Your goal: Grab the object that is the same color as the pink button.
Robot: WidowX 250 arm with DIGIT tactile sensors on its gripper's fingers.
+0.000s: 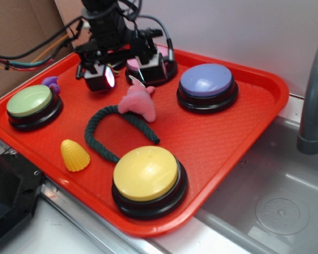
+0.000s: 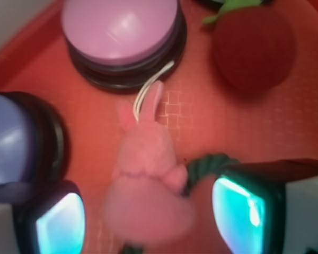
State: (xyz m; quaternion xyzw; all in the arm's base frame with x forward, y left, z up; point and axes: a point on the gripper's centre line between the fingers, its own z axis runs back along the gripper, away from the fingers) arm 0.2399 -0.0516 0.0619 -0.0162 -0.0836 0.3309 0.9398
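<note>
Red tray [image 1: 244, 106] is carrying everything; we are hovering our gripper [image 2: 148, 217], fingers spread, around a fuzzy pink plush [image 2: 148, 180] with ears, pink button [image 2: 119, 26] beyond it.

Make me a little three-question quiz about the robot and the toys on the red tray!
1. True or false: the gripper is already squeezing the pink plush toy.
2. What does the toy partly lie on? A) green rope B) yellow button C) yellow corn toy
3. Fill in: the toy's white loop reaches toward the ___ button.

Key
1. False; the fingers stand apart on either side of it.
2. A
3. pink
</note>
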